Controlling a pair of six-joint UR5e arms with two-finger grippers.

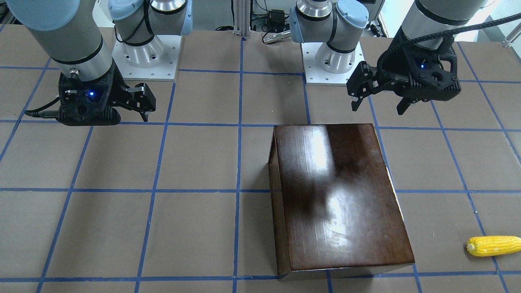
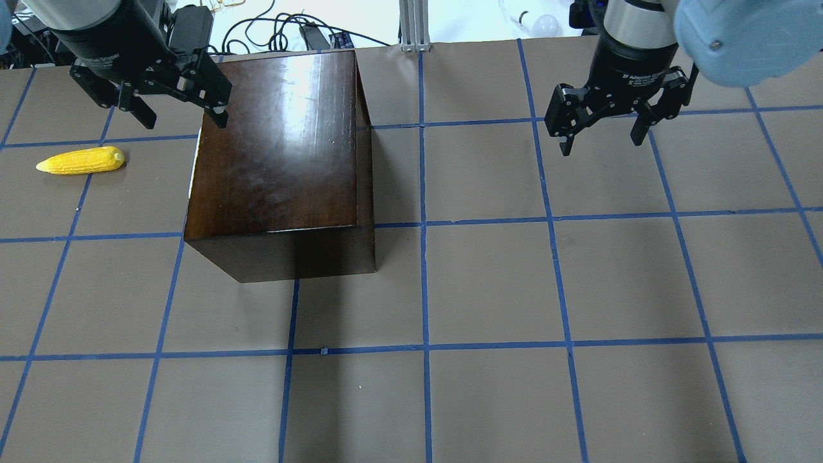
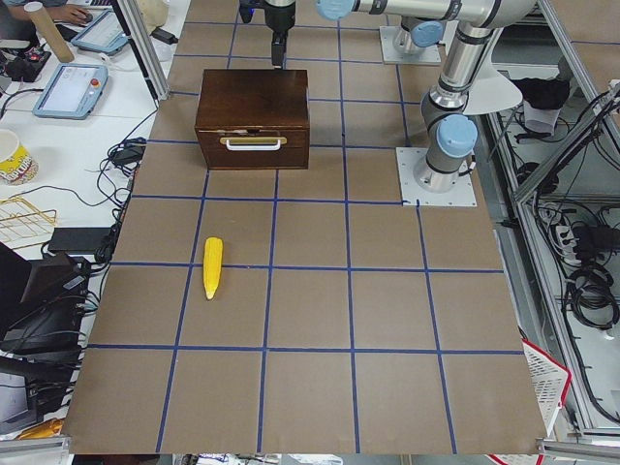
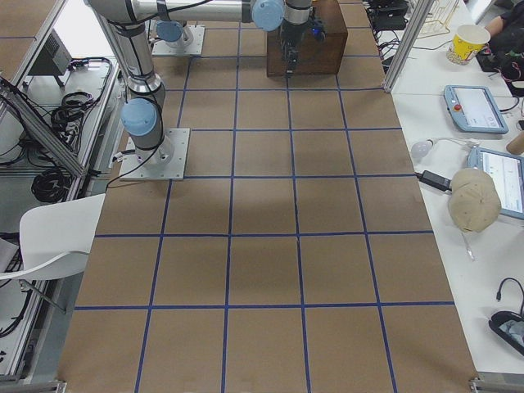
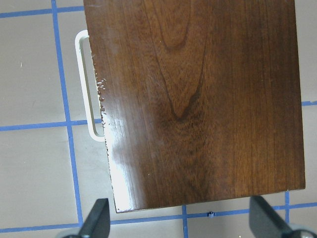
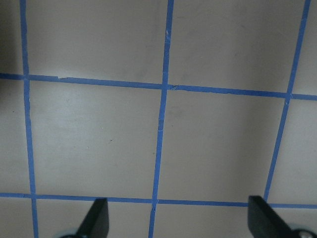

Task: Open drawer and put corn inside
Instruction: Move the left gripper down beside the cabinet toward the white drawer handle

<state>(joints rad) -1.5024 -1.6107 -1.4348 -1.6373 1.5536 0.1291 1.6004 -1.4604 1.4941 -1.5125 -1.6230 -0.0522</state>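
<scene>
Left end effector spread, corn aside

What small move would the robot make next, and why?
Probably lowering the left end effector beside the cabinet toward the white handle. The drawer looks shut, that end effector hangs open above the handle side, and the corn lies untouched on the table.

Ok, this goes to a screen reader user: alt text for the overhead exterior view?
A dark cabinet stands on a table gridded in blue tape, a yellow toy corn lying to its left. The left gripper hovers open at the cabinet's far left corner; the right gripper hangs open over the table.
</scene>
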